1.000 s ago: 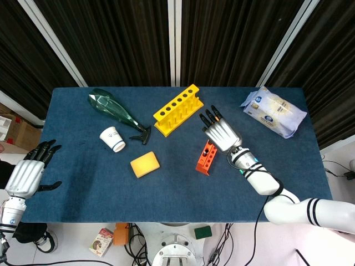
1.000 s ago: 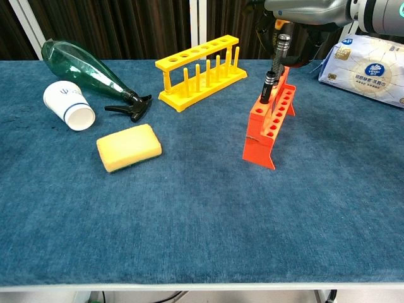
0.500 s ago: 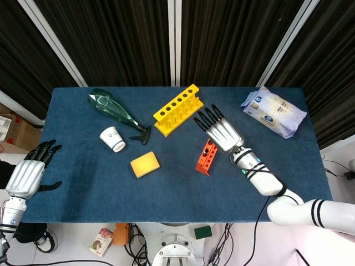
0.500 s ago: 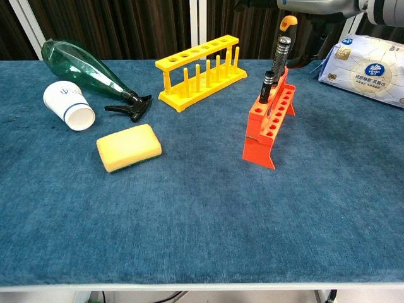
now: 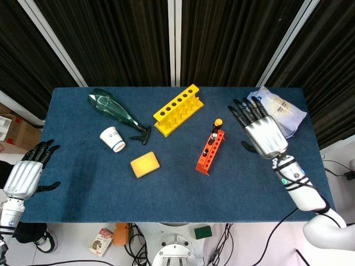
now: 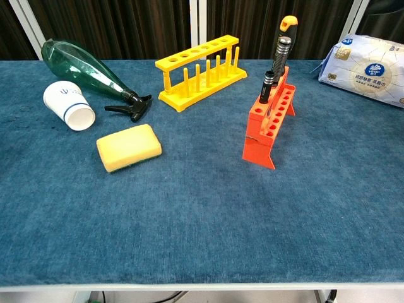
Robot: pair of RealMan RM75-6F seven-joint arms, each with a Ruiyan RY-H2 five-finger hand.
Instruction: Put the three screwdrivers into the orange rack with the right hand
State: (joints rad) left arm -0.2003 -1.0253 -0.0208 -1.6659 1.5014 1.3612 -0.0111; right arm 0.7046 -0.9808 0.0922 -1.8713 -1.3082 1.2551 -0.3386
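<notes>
The orange rack [image 6: 270, 117] stands near the middle of the blue table [image 6: 202, 214], with three screwdrivers upright in its holes. In the chest view they rise one behind the other: a small dark screwdriver [image 6: 266, 87] nearest, a longer black-handled screwdriver [image 6: 279, 55] behind it, and an orange-capped screwdriver [image 6: 288, 24] at the back, its cap standing highest. From above, the orange cap [image 5: 218, 122] shows at the rack's far tip. The right hand [image 5: 260, 130] is off to the right of the rack and apart from it, palm down with its fingers spread wide and nothing in its grasp; its fingertips reach over the edge of a packet of tissues [image 5: 280, 108] that lies at the table's far right corner. The left hand [image 5: 25, 173] hovers by the near left edge of the table, fingers loosely apart and holding nothing. Left of the orange rack stands a yellow rack [image 6: 201, 69], and beyond that lies a green spray bottle [image 6: 85, 74] on its side with a paper cup [image 6: 69, 105] tipped over just beside it. A yellow sponge [image 6: 129, 146] lies nearer the front, below the bottle's nozzle.
</notes>
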